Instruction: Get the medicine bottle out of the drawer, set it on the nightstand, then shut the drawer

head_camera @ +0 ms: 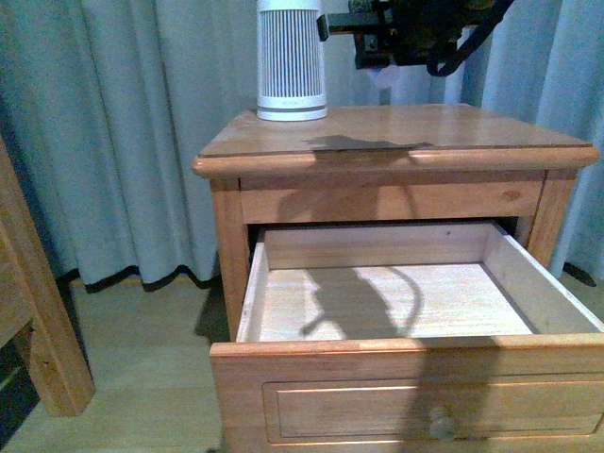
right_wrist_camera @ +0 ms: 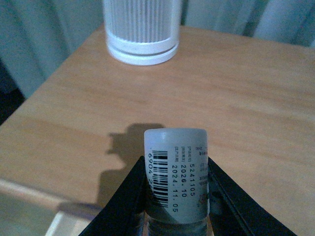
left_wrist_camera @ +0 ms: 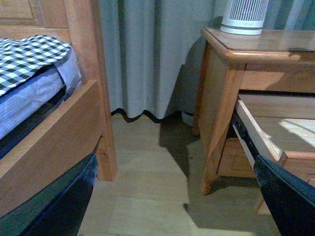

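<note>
My right gripper [right_wrist_camera: 175, 196] is shut on the medicine bottle [right_wrist_camera: 176, 172], a small white bottle with a barcode label. It holds the bottle in the air above the nightstand [head_camera: 396, 142] top [right_wrist_camera: 236, 98]; in the front view the bottle [head_camera: 382, 75] shows as a pale spot under the dark right gripper [head_camera: 387, 68]. The drawer [head_camera: 396, 302] stands pulled far out, its pale inside bare, knob [head_camera: 441, 422] at the front. My left gripper [left_wrist_camera: 177, 196] is open and empty, low over the floor left of the nightstand [left_wrist_camera: 221, 98].
A tall white ribbed device [head_camera: 292, 58] stands at the back left of the nightstand top, also in the right wrist view [right_wrist_camera: 141, 29]. A wooden bed frame [left_wrist_camera: 54, 142] with checked bedding is left of the left gripper. Curtains [head_camera: 142, 123] hang behind.
</note>
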Available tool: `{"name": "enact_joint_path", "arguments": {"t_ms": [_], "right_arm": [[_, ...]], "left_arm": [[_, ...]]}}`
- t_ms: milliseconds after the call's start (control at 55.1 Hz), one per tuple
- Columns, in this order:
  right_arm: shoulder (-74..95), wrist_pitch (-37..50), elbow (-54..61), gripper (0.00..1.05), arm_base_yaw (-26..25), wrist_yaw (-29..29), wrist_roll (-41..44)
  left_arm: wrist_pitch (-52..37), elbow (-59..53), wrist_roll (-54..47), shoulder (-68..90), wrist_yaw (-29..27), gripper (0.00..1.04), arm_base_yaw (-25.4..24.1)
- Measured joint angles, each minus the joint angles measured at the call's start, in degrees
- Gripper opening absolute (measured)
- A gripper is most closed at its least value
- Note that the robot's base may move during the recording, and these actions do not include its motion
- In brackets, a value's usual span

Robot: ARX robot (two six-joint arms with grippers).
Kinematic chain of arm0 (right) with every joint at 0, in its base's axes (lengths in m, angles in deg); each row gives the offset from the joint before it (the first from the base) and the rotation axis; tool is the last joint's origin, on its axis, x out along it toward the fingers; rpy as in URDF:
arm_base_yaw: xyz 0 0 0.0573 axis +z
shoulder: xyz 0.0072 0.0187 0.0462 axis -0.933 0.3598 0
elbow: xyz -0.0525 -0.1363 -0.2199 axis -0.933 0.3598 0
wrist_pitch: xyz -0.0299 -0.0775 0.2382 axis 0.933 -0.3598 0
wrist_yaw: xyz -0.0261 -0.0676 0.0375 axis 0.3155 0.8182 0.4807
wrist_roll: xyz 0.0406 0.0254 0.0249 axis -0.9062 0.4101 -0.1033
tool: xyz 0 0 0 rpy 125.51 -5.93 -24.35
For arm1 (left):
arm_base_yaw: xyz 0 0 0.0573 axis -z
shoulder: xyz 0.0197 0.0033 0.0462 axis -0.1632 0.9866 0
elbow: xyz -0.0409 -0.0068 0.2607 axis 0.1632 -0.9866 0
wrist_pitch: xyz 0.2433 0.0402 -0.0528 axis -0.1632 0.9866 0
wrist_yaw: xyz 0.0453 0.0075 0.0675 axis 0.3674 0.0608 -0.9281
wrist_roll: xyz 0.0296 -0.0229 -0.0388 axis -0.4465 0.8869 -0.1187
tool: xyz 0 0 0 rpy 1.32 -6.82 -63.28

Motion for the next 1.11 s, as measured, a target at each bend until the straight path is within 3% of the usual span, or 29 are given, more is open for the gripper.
{"name": "enact_joint_path", "arguments": {"t_ms": [236,327,472,581,653,798,944,1107], "right_arm": [[16.0,-5.6,-19.2,0.31,-1.8,4.2,0.9],[19.9,-5.5,-23.4,0.49,-1.6,5.2,1.0],[17.8,0.7,-20.4,0.72,-0.9,5.2,1.1],[9.2,8.7,-9.9,0.92,0.1,3.4,0.4],[1.6,13.4,-1.5,0.99,0.9,1.2,-1.0],[-18.0,23.1,20.2,0.98,2.5,-1.9,-4.9],[-39.8,33.7,49.9,0.97,3.8,1.1,-8.8],[-52.9,36.6,79.1,0.71,6.1,7.2,-11.2]], "left_arm": [[0.0,0.0,0.0,0.0,0.0,0.98,0.0],[0.0,0.0,0.0,0.0,0.0,0.98,0.0],[0.0,0.0,0.0,0.0,0.0,0.98,0.0],[0.0,0.0,0.0,0.0,0.0,0.98,0.0],[0.0,0.0,0.0,0.0,0.0,0.98,0.0],[0.0,0.0,0.0,0.0,0.0,0.98,0.0],[0.0,0.0,0.0,0.0,0.0,0.98,0.0],[0.0,0.0,0.0,0.0,0.0,0.98,0.0]]}}
